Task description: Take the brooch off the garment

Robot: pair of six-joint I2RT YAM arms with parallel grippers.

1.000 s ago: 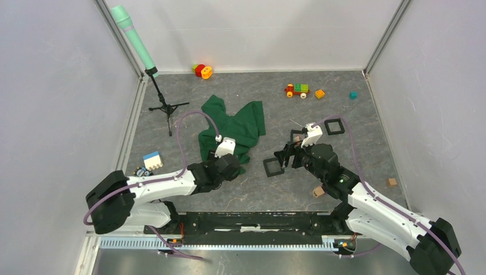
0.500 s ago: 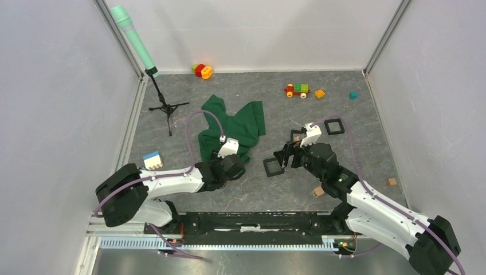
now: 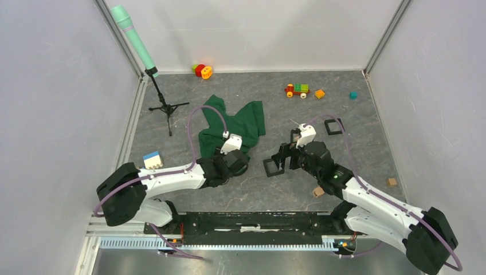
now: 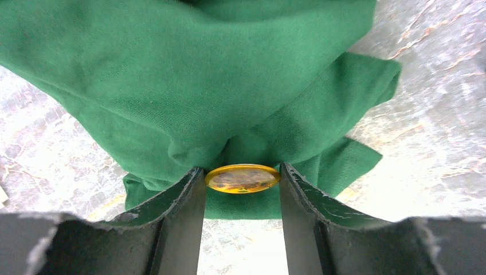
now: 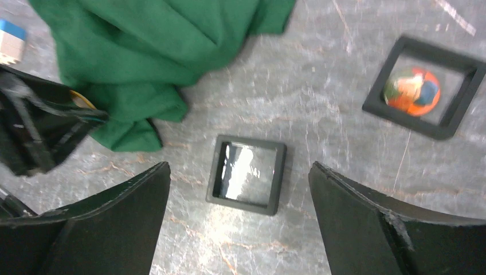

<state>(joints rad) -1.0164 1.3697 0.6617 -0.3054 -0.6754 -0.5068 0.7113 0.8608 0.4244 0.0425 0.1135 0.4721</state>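
The green garment lies crumpled at mid-table; it also shows in the left wrist view and the right wrist view. The brooch is a small round yellow-rimmed disc on the garment's near fold. My left gripper is shut on it, one finger against each edge; in the top view the gripper sits at the garment's near edge. A yellow bit of the brooch shows in the right wrist view. My right gripper is open and empty above a black square frame.
A second black frame with a coloured ball in it lies to the right, and a further one beyond. A toy train, small blocks, a microphone stand and a blue-white block lie around.
My left gripper is still at the garment's near edge. My right gripper is still over the black frame.
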